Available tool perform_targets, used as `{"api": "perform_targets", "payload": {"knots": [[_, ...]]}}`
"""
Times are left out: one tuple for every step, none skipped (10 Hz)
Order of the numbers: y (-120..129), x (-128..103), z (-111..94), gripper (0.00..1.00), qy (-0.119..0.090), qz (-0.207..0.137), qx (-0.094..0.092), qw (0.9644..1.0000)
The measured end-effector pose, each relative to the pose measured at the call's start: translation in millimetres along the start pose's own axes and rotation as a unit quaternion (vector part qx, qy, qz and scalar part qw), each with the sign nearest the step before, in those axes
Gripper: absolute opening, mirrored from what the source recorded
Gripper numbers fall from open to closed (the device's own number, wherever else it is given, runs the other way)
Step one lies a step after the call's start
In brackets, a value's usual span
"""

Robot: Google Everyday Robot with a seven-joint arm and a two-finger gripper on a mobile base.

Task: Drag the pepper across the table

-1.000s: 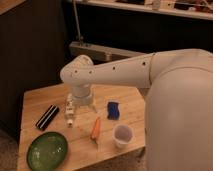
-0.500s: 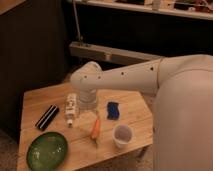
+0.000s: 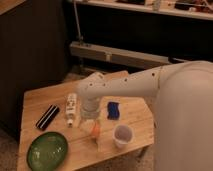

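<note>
Orange-red, the pepper (image 3: 95, 131) lies near the middle of the table (image 3: 37, 97), toward its front edge, between the green plate (image 3: 47, 150) and the white cup (image 3: 123, 135). The gripper (image 3: 91, 121) hangs straight down from the white arm (image 3: 130, 85), right over the pepper's far end, and it is spread, not pinching the pepper, though I cannot tell whether it touches it. A white tube (image 3: 72, 108) lies just beside the wrist on the plate's side, a black bar (image 3: 47, 117) beyond it, and a blue block (image 3: 113, 110) just beside the wrist on the cup's side.
</note>
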Motion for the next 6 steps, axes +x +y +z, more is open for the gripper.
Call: {"api": "perform_targets", "payload": {"knots": [[-1.7, 6.4, 7.0, 0.65, 0.007, 0.004, 0.008, 0.9999], [-2.9, 13.5, 15.7, 0.65, 0.013, 0.01, 0.015, 0.9998], [-6.0, 18.4, 24.1, 0.65, 0.012, 0.02, 0.018, 0.9996], [-7.1, 22.0, 29.8, 0.65, 0.006, 0.029, 0.017, 0.9994], [-7.5, 23.5, 32.9, 0.65, -0.001, 0.037, 0.016, 0.9992], [-8.1, 23.7, 36.0, 0.65, -0.016, 0.047, 0.012, 0.9987]]}}
